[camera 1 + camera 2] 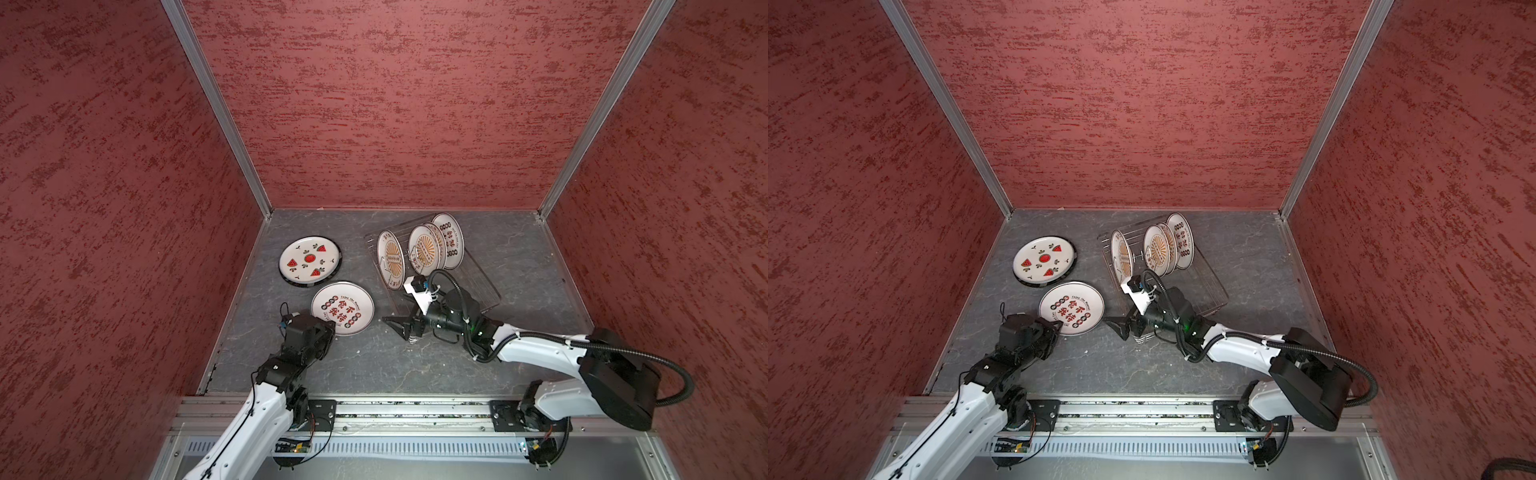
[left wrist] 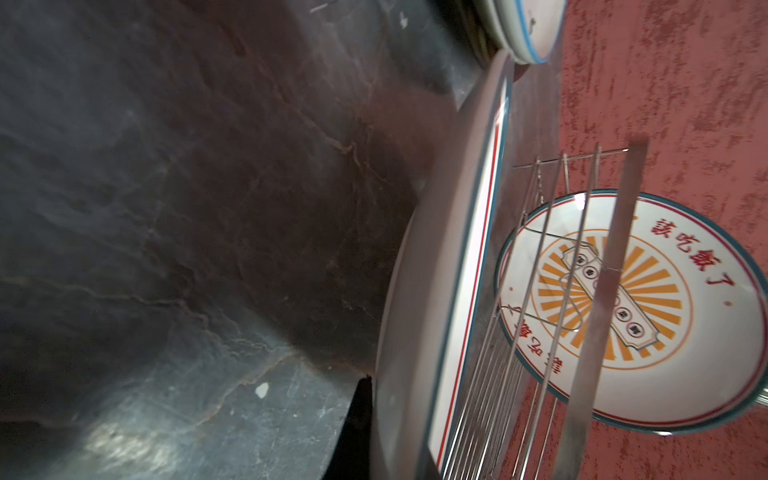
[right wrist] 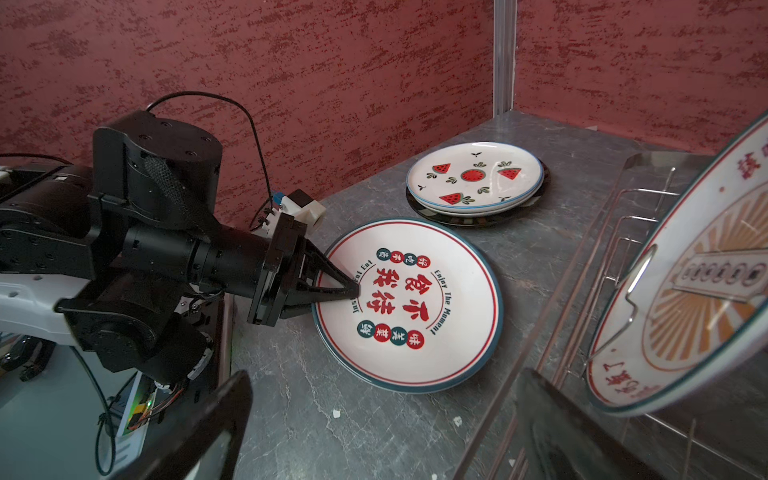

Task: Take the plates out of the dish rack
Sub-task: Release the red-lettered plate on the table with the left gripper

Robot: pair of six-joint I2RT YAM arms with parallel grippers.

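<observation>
Top views, setting: a grey stone-look table (image 1: 415, 365) enclosed by red textured walls (image 1: 395, 104).
Top views, dish rack: the silver wire dish rack (image 1: 478, 286) sits on the table, right of centre and toward the back wall.
Top views, plates in rack: four plates stand on edge at its far end. A front sunburst plate (image 1: 391, 259) comes first, then a middle pair of plates (image 1: 422, 249) close together, then a rear character plate (image 1: 449, 239).
Top views, plates on table: a watermelon plate (image 1: 308, 259) lies face up, left of the rack. A flat character plate (image 1: 345, 305) lies just in front of it.
Top views, left jaws: the left gripper (image 1: 332, 327) is closed on the near-left rim of the flat character plate.
Top views, right jaws: the right gripper (image 1: 397, 328) hangs well above the table between that plate and the rack's front corner, spread wide and empty.
Left wrist view: the gripped plate shows edge-on (image 2: 449, 270), with rack wires and the front sunburst plate (image 2: 665, 299) beyond it.
Right wrist view, left jaws: the left gripper (image 3: 353, 293) pinches the flat plate's rim, with one finger on the printed face and one beneath. Whether that edge is raised cannot be told.
Right wrist view, stack: the watermelon plate rests on a dark-rimmed plate (image 3: 469, 219).
Right wrist view, right jaws: its own fingers (image 3: 208, 428) show blurred, far apart, with nothing between them.
</observation>
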